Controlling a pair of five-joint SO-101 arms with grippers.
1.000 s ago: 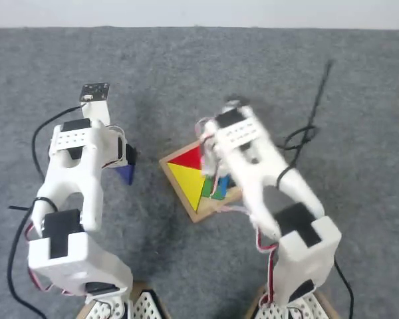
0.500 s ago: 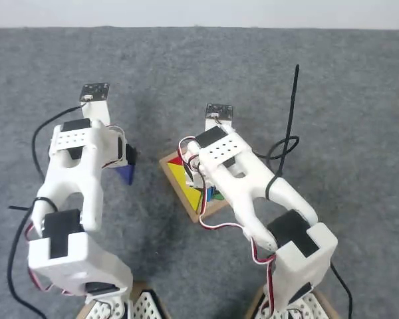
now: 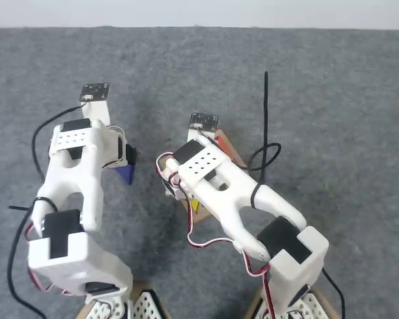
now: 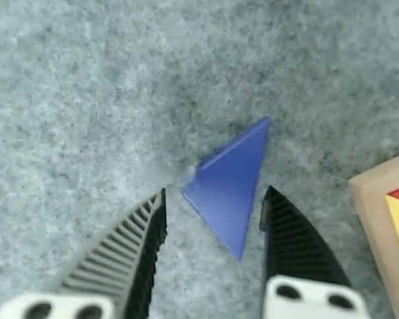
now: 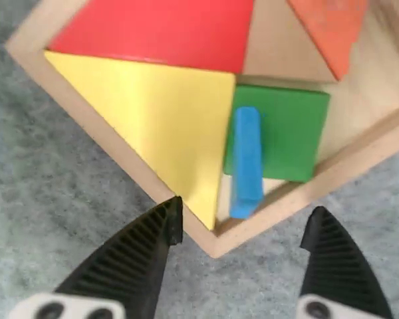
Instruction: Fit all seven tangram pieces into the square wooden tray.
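High view: the tray (image 3: 231,149) sits beneath the right arm. Left wrist view: the left claw (image 4: 213,216) gapes empty astride the dark blue triangle (image 4: 229,179), likely the next grip. Right wrist view: the right claw (image 5: 243,222), wide and empty, overhangs a light blue piece (image 5: 246,163) tipped on edge.

The high view looks steeply down on the grey surface (image 3: 319,80) from above. Both arms' bases sit at its near edge and the arms stretch away from the camera. The left wrist view sits close over the surface, facing down between the fingers of the left gripper (image 4: 216,193) at the blue triangle (image 4: 229,179). The high view takes in the same blue triangle (image 3: 125,174). The right wrist view hangs closer still, looking down past the right gripper (image 5: 246,206) into the square wooden tray (image 5: 86,111). One corner of that tray (image 4: 372,199) also lies at the edge of the left wrist view.
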